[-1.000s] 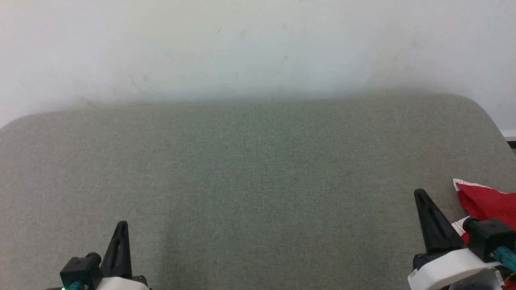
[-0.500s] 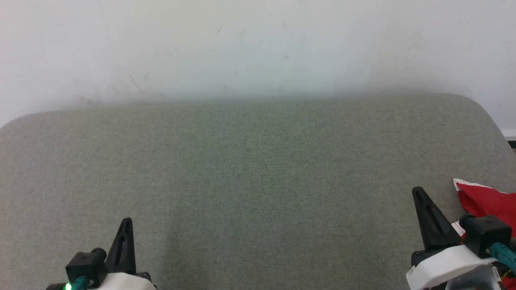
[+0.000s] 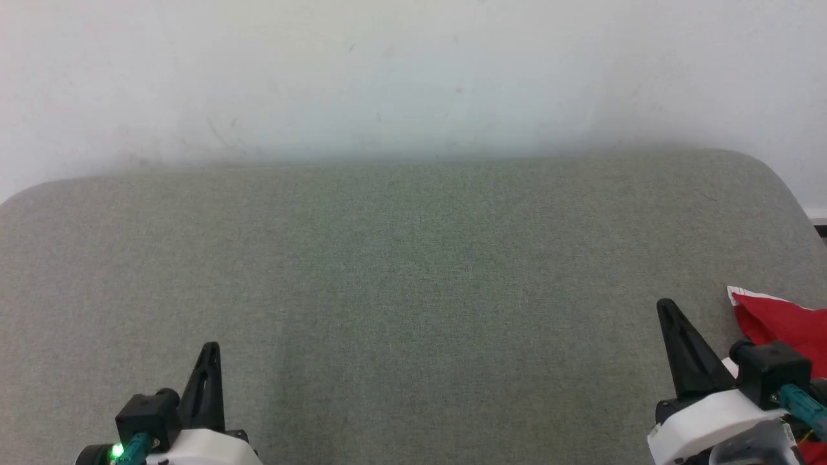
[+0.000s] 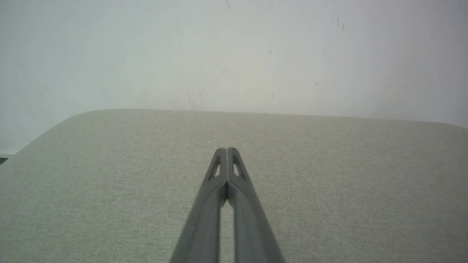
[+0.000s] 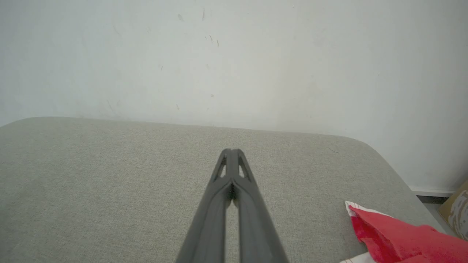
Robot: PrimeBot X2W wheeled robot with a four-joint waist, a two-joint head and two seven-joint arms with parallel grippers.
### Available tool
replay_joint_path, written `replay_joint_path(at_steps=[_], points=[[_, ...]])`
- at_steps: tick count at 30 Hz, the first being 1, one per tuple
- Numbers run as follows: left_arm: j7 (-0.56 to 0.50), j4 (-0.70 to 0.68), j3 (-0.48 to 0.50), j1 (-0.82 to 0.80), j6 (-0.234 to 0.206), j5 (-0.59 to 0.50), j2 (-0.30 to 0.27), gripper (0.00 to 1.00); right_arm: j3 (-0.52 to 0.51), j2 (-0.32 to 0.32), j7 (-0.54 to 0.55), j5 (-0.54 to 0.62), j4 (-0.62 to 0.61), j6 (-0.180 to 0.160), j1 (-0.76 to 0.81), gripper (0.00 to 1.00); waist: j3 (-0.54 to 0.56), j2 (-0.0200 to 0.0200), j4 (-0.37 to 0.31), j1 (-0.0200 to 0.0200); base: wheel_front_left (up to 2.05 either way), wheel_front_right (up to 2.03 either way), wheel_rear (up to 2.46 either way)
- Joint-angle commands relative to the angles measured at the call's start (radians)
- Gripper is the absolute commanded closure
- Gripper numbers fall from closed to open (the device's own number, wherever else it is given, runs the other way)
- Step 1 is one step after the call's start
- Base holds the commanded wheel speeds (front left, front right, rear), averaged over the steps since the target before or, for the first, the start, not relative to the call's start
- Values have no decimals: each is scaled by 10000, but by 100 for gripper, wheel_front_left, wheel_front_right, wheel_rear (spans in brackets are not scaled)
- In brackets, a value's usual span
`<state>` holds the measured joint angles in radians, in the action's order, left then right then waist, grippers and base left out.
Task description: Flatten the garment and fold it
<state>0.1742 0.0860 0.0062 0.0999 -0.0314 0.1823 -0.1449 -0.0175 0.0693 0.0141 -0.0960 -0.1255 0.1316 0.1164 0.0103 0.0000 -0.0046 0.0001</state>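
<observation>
Nearest, the left gripper (image 3: pixel 210 352) sits at the lower left, its fingers pressed together and grasping nothing. The right gripper (image 3: pixel 665 309), likewise clenched and empty, sits at the lower right. Just beside it, on its right, the red garment (image 3: pixel 778 323) lies bunched at the right edge of the grey cushion (image 3: pixel 413 258), with white trim showing. Beyond the cushion stands a white wall (image 3: pixel 413 77).

Broad grey-green cushion (image 3: pixel 413 271) open, wall (image 3: pixel 413 64) behind, red garment (image 3: pixel 782 323) at right edge
</observation>
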Motion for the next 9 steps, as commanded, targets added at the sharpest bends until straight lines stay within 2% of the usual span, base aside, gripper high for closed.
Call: replay_joint_path(at_steps=[1, 9], points=[[-74, -73, -5, -178, 85, -117, 52, 100, 25, -42, -48, 88, 53, -3, -189, 100, -2, 0, 1, -1, 0, 0, 0], [-238, -150, -11, -259, 107, -284, 140, 100, 39, -57, -57, 173, 171, -4, -285, 100, -12, 0, 5, -1, 0, 0, 0]])
